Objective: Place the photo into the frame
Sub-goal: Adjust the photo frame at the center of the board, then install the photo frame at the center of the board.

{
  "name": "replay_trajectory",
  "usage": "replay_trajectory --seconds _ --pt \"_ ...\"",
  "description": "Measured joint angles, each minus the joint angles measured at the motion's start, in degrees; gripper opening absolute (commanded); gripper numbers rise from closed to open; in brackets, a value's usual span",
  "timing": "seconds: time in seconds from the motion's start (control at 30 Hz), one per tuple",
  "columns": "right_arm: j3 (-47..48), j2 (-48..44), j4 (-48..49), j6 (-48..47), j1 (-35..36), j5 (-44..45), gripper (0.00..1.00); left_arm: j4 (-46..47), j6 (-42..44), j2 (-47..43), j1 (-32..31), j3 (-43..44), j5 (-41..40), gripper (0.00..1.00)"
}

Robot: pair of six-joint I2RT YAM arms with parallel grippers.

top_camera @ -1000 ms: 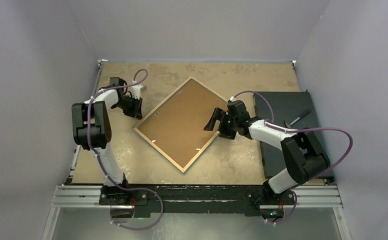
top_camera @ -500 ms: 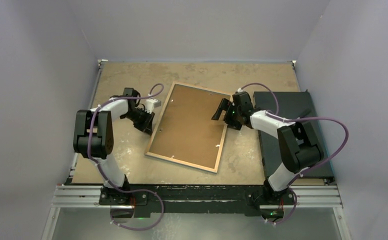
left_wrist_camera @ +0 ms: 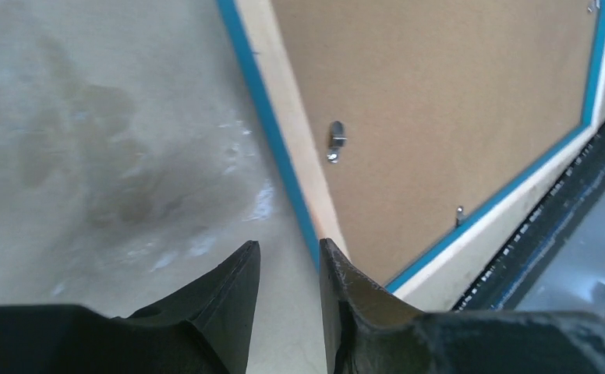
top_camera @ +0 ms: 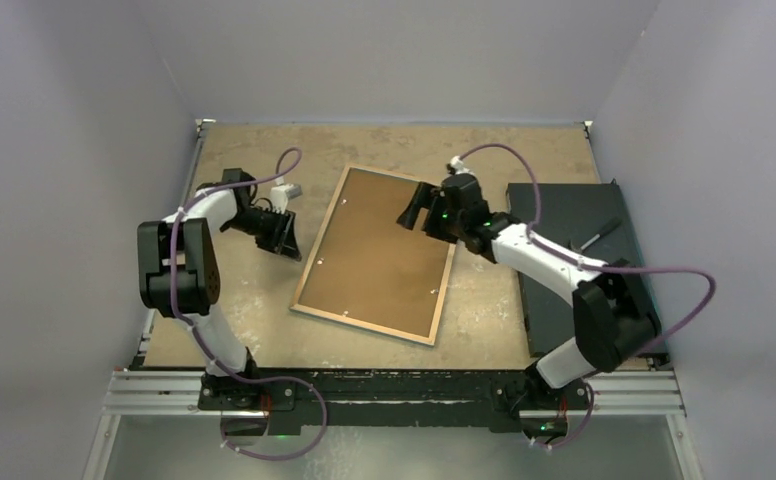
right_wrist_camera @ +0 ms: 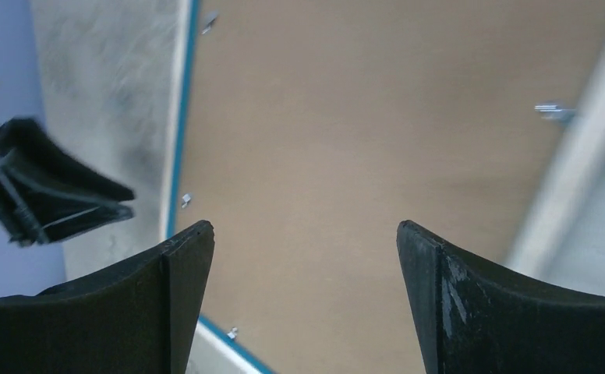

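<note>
The frame (top_camera: 321,240) lies face down on the table, tilted slightly. Its light wood back rim (left_wrist_camera: 288,148) and thin blue border (left_wrist_camera: 264,132) show in the left wrist view. A plain brown backing board (top_camera: 384,250) fills it, with small metal clips (left_wrist_camera: 335,140) around the edge. The photo is out of view. My left gripper (top_camera: 292,245) sits low beside the frame's left rim, jaws a narrow gap apart and empty (left_wrist_camera: 288,248). My right gripper (top_camera: 412,212) hovers over the frame's far part, wide open and empty (right_wrist_camera: 306,230).
A dark mat (top_camera: 574,290) lies on the right of the table with a small metal-tipped tool (top_camera: 596,236) on it. Grey walls close in on three sides. A black rail (top_camera: 414,385) runs along the near edge.
The frame turned from a diamond pose to nearly upright, then stayed still. My right gripper moved up over the frame. My left gripper drew back slightly.
</note>
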Motion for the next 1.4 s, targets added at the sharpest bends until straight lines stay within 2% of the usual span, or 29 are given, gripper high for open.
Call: replay_trajectory --seconds 0.07,0.23,0.4,0.73,0.87,1.4 --pt "1.51 2.97 2.78 1.01 4.00 -1.51 0.85 -0.28 0.13 0.35 -0.83 -0.81 1.25 0.32" --pt "5.14 12.00 7.78 3.58 11.02 -5.49 0.80 -0.20 0.48 2.34 -1.92 -2.99 2.10 0.22" --pt "9.97 20.50 11.61 6.25 14.75 -9.11 0.74 0.04 0.42 3.80 -1.81 -3.39 3.10 0.16" --pt "18.16 32.41 17.64 10.97 17.42 -14.05 0.63 -0.02 0.42 3.96 -1.81 -3.39 3.76 0.11" --pt "20.17 35.69 18.56 12.00 18.01 -15.54 0.61 -0.04 0.39 3.96 -1.81 -3.39 3.80 0.10" --pt "23.69 39.60 20.46 14.14 18.34 -18.51 0.59 0.02 -0.04 3.96 -1.84 -3.50 3.85 0.08"
